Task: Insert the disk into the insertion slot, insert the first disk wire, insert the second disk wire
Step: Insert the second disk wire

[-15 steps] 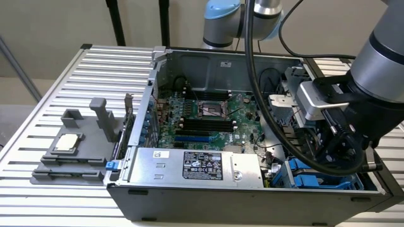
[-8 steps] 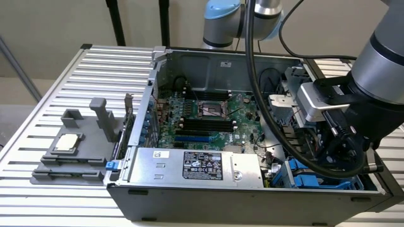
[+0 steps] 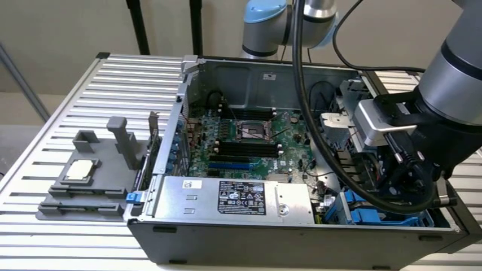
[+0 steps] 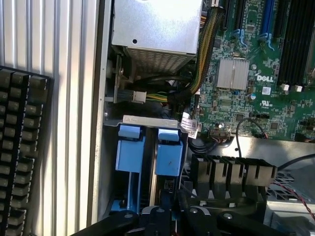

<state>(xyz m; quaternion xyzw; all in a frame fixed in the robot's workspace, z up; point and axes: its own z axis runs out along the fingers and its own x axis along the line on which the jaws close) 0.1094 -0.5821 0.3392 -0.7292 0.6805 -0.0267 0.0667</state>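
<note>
The grey drive cage [image 4: 147, 119] sits in the corner of the open computer case, with two bright blue carrier frames side by side in it [image 4: 129, 147] [image 4: 168, 153]. My gripper [image 4: 172, 209] hovers just over the frame nearer the motherboard, its black linkage right at the cage. No silver drive body with a white label is visible, so I cannot tell which frame holds the disk. Black wires [image 4: 202, 145] run beside the cage to a board connector. In the exterior view my arm's wrist [image 3: 399, 147] hangs over the blue frames [image 3: 376, 215] at the case's front, on that view's right.
The silver power-supply box with a black label [image 3: 226, 197] [image 4: 155, 24] lies next to the cage. The green motherboard [image 3: 249, 135], a black finned shroud [image 4: 231, 172] and the case wall [image 4: 98, 123] crowd the cage. A grey fixture [image 3: 90, 175] stands on the slatted table.
</note>
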